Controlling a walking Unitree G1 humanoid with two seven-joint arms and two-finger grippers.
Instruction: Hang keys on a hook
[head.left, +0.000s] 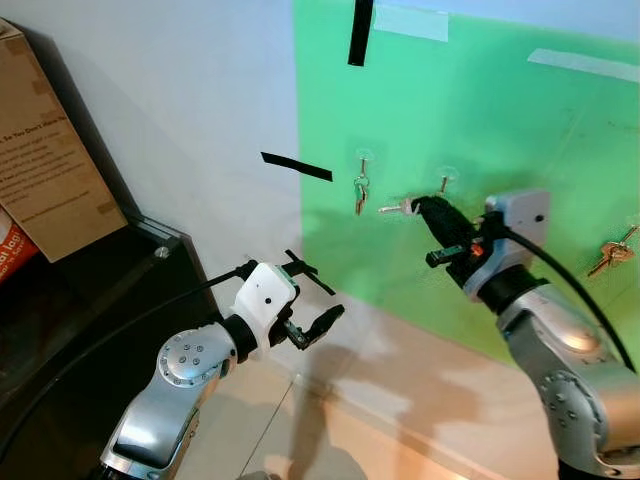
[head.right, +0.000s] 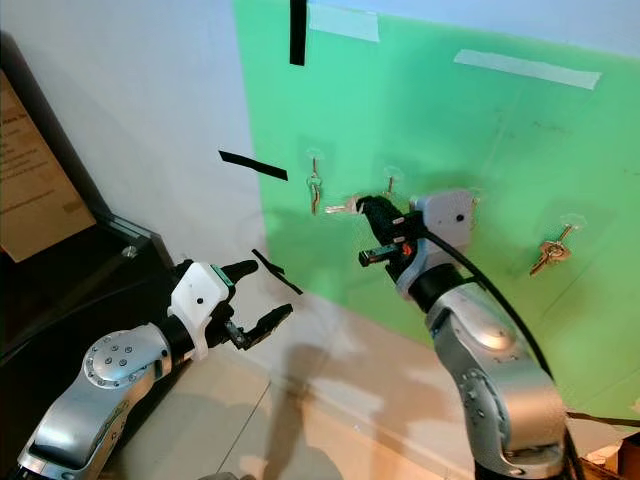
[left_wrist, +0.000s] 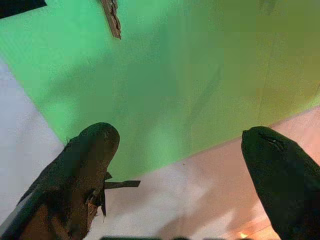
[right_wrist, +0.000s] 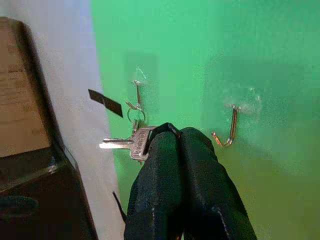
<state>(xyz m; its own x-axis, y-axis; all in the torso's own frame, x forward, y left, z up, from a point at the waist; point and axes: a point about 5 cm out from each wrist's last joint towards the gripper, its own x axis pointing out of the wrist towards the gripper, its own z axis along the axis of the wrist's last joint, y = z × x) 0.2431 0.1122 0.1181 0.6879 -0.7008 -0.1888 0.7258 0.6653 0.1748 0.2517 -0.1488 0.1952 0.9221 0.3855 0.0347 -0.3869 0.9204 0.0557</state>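
My right gripper (head.left: 422, 207) is raised against the green wall panel, shut on a silver key (right_wrist: 125, 144) that sticks out sideways from its fingertips. A bare hook (right_wrist: 231, 127) sits on the panel just beside and above the gripper, also seen as the hook (head.left: 444, 180). Another hook (head.left: 362, 160) further left holds a hanging key set (head.left: 360, 192). A third key set (head.left: 612, 254) hangs at the far right. My left gripper (head.left: 318, 300) is held low in front of the wall, open and empty.
A dark cabinet (head.left: 110, 280) stands at the left with a cardboard box (head.left: 45, 170) leaning on the wall above it. Black tape strips (head.left: 296, 166) mark the wall. The tiled floor (head.left: 330, 430) lies below.
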